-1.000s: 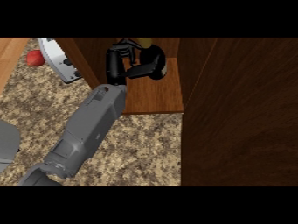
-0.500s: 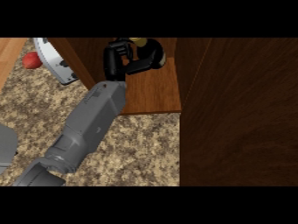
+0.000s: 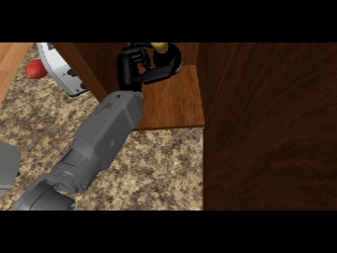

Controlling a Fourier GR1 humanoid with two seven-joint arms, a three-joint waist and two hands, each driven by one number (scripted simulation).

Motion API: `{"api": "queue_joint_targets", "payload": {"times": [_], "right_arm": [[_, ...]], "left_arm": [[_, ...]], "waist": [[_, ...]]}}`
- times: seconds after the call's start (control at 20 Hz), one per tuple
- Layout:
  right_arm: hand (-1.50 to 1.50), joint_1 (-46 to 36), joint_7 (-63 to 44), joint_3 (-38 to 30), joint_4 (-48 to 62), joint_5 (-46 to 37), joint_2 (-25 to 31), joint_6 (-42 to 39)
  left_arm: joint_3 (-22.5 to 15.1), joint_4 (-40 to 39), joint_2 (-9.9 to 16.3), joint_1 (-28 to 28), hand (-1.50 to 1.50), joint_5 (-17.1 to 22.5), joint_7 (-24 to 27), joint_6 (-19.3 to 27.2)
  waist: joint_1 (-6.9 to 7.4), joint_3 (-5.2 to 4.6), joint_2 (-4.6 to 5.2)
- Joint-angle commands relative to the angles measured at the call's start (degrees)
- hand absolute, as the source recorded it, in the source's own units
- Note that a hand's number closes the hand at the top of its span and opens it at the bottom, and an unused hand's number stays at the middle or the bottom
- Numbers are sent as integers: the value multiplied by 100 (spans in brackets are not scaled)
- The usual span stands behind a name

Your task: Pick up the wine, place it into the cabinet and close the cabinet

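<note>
A speckled granite counter fills the lower centre, with a dark wooden cabinet door at the right. At upper centre, the smooth brown cabinet shelf is seen. Above it, the dark wine bottle, gold-capped, is wrapped by the curled black left hand. A red object lies at upper left.
</note>
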State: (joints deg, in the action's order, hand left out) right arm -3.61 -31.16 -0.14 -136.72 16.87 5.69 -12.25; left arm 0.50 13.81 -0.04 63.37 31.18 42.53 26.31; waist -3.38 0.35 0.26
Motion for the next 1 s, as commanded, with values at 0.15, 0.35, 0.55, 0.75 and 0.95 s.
{"api": "queue_joint_targets", "payload": {"times": [0.15, 0.35, 0.55, 0.75, 0.95], "right_arm": [[-150, 274, -152, -34, -632, 327, 33, 3], [-150, 150, -122, 77, -510, 85, -6, 93], [-150, 48, -38, -110, -336, 212, 14, 101], [-150, -18, -150, -71, -351, 230, 78, 67], [-150, -258, -174, 54, -235, 23, 27, 205]], "left_arm": [[135, -492, 182, -1, -150, -79, 87, 75], [85, -629, 74, 81, -150, -214, 138, 295], [33, -716, 154, 35, -150, -338, 100, 232], [11, -892, 173, 121, -150, -428, 100, 523], [28, -933, 13, -28, -150, -464, 293, 584]], "waist": [[-40, -36, 78], [8, -39, 73], [46, -38, 67], [-60, -39, 108], [-87, -44, 134]]}}
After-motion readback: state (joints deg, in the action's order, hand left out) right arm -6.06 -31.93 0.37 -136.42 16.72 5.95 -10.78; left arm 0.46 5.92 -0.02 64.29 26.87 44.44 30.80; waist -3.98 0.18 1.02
